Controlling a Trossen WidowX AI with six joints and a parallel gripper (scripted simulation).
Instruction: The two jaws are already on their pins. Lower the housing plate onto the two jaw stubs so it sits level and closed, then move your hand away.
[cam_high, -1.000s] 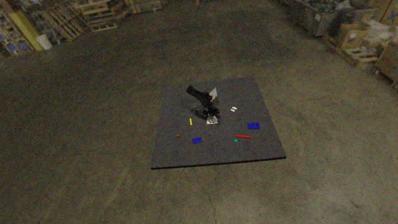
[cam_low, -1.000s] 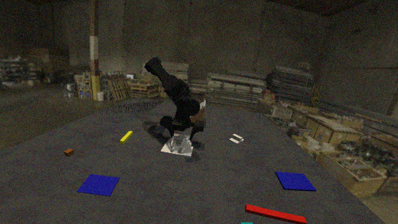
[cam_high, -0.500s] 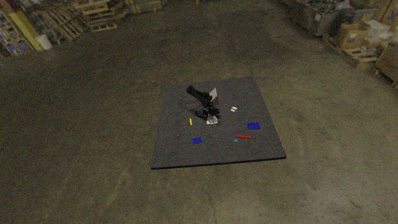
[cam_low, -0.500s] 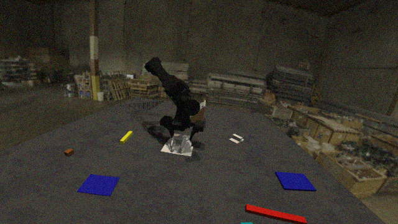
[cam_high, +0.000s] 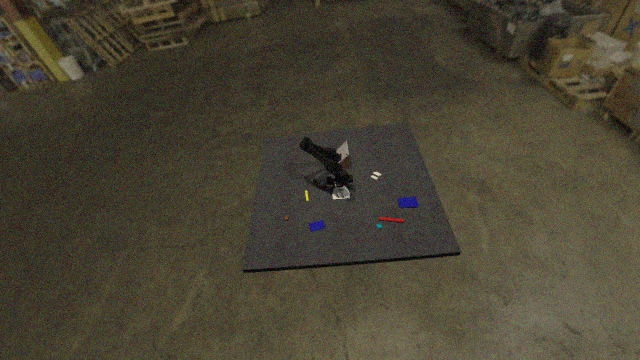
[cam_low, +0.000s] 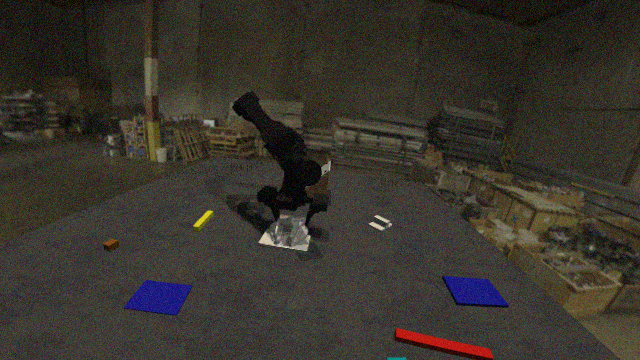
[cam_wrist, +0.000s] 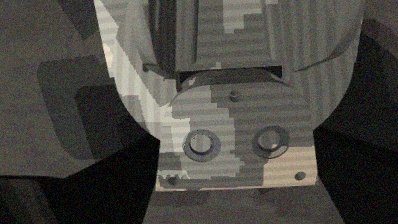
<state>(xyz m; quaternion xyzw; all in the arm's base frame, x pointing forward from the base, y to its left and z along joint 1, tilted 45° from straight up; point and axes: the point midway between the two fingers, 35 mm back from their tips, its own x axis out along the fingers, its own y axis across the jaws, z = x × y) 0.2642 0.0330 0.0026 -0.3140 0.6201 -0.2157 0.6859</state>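
My gripper (cam_high: 341, 185) (cam_low: 292, 214) (cam_wrist: 232, 135) points down at the grey gripper-like assembly, its dark fingers on both sides of the housing plate (cam_low: 292, 220) (cam_wrist: 225, 112). It is shut on this plate. Two round pin ends (cam_wrist: 201, 143) (cam_wrist: 270, 140) show side by side in the plate in the wrist view, with small holes near its lower corners. The assembly stands on a white base plate (cam_high: 341, 197) (cam_low: 271, 240) on the dark table. The jaws and stubs are not clear, so I cannot tell whether the plate is fully seated or level.
A white panel (cam_high: 343, 150) (cam_low: 326, 168) stands behind the arm. Two white strips (cam_high: 376, 175) (cam_low: 380, 223) lie to the right. A yellow bar (cam_high: 307, 195) (cam_low: 203, 220), an orange block (cam_low: 111, 245), blue squares (cam_low: 159, 297) (cam_low: 475, 291) and a red bar (cam_low: 442, 344) lie around.
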